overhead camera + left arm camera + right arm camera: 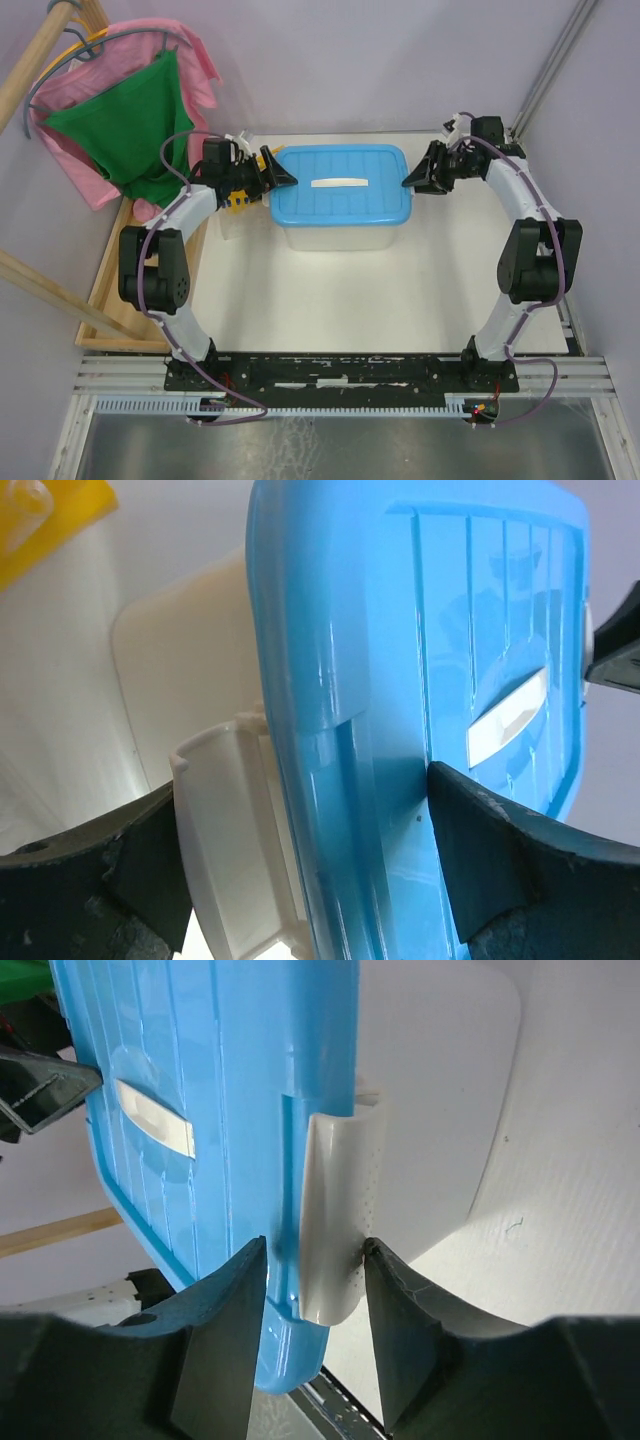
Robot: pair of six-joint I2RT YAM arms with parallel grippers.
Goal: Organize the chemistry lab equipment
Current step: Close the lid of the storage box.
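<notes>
A white plastic tub [340,238] with a flat blue ribbed lid [340,185] stands at the middle back of the table. My left gripper [283,178] is open and straddles the lid's left edge [330,630] and the white latch [225,830] there. One pad rests on the lid top; the other stands off the latch. At the lid's right end [200,1080], my right gripper [408,185] is shut on the white latch [335,1220] and the lid rim together. A yellow plastic tube rack [238,200] shows partly behind the left gripper, and its corner [55,515] also shows in the left wrist view.
Pink and green cloths [130,120] hang on a wooden stand at the back left. A wooden frame [110,290] runs along the table's left side. A translucent container [228,222] sits by the rack. A metal post [555,60] rises at the back right.
</notes>
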